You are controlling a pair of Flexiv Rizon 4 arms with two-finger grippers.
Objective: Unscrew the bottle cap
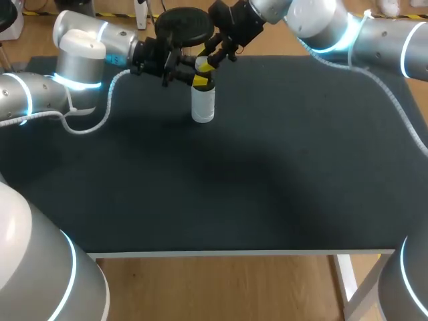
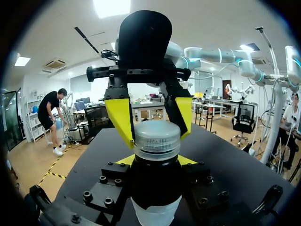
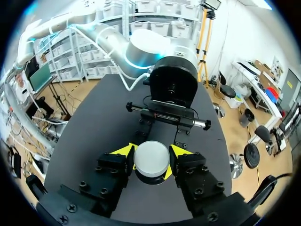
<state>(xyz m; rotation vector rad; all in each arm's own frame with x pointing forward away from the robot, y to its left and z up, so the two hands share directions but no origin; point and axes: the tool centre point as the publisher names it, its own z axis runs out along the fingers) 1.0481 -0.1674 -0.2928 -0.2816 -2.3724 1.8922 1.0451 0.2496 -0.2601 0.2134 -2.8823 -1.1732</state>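
A small white bottle [image 1: 202, 105] stands upright on the black table mat, far back and left of the middle. My left gripper [image 1: 192, 81] comes in level from the left and is shut on the bottle's upper body just under the cap. In the left wrist view the bottle [image 2: 155, 207] fills the gap between its yellow tips. My right gripper [image 1: 203, 65] comes down slanting from the upper right, shut on the pale ribbed cap [image 2: 157, 138]. The right wrist view looks straight down on the cap [image 3: 151, 160], with a yellow fingertip [image 3: 123, 151] pressed against each side.
The black mat [image 1: 267, 167] covers the table to its white front edge [image 1: 241, 253]. The black round housing of my left hand sits above its gripper. The left arm's white cable [image 1: 100, 117] loops over the mat left of the bottle.
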